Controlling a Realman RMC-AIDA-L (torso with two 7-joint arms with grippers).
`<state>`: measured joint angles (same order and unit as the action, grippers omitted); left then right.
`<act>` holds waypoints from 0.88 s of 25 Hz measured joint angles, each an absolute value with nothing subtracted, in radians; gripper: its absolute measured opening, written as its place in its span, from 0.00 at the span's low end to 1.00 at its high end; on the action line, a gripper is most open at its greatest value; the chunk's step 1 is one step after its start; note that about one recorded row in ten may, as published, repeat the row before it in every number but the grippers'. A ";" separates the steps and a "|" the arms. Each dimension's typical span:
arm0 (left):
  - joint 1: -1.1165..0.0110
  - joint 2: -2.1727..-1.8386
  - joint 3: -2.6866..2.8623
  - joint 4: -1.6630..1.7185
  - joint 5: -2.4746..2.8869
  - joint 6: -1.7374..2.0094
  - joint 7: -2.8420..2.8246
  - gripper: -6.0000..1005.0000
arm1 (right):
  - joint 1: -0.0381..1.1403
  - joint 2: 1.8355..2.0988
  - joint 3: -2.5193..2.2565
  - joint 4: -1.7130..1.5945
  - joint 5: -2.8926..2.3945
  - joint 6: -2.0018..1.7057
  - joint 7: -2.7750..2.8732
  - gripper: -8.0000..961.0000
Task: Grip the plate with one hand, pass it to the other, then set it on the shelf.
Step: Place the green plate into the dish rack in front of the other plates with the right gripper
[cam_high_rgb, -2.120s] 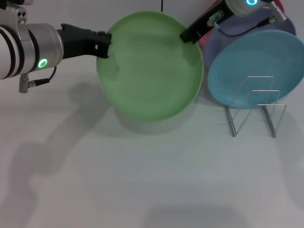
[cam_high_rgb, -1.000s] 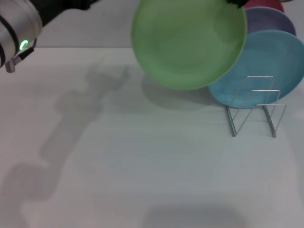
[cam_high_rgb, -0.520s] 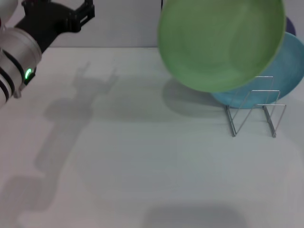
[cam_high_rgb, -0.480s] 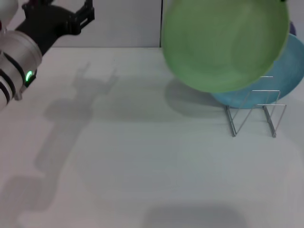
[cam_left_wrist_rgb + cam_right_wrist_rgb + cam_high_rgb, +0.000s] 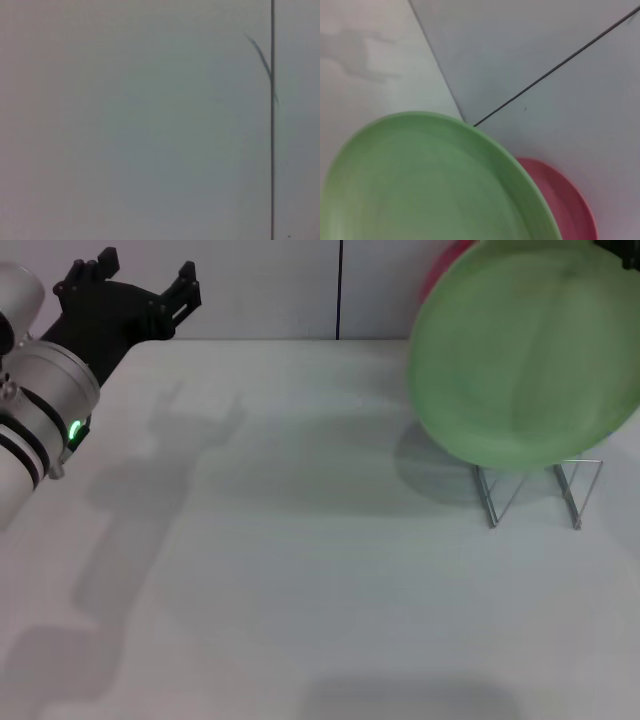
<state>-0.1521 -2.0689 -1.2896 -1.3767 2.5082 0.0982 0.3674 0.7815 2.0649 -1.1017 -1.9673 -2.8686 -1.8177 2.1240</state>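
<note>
Light-green plastic plate [image 5: 527, 360] is held in the air at the 2 o'clock sector of the head view, tilted with its concave face toward the camera, its lower edge over the wire dish rack [image 5: 535, 490] and not yet seated in it. The right claw is almost wholly out of view beyond the upper right corner; whether its fingers are clenched on the plate cannot be told, although the plate's airborne position implies that it carries it. The left claw [image 5: 140, 275] is at 10 o'clock, released with fingers spread, grasping nothing and well apart from the plate. A blue plate stands just behind the green one, with purple and pink plates farther back, toward the wall. Hazards from here: the plate hides most of the rack loops, so a descent off line may set the rim on top of a loop instead of between two, and the plate may then tip or roll onto the tabletop [image 5: 300, 570]. A grip on the rim alone may let smooth plastic pivot or slip. Advancing too far may knock the blue plate.
</note>
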 joint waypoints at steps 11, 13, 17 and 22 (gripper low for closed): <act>-0.165 -2.069 -1.250 -1.315 2.473 0.133 0.367 0.85 | 0.759 2.073 -1.134 -1.964 -2.920 -1.753 2.027 0.03; -0.167 -2.069 -1.249 -1.313 2.471 0.133 0.367 0.85 | 0.757 2.073 -1.140 -1.964 -2.920 -1.751 2.025 0.03; -0.173 -2.069 -1.246 -1.302 2.468 0.133 0.367 0.85 | 0.749 2.066 -1.163 -1.966 -2.922 -1.738 2.017 0.03; -0.175 -2.069 -1.240 -1.299 2.467 0.134 0.367 0.85 | 0.743 2.057 -1.169 -1.970 -2.922 -1.730 1.987 0.03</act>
<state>-0.1755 -2.0693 -1.2398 -1.2992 2.4674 0.1335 0.3665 0.7433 2.0575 -1.1693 -1.9699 -2.9225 -1.7303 1.9869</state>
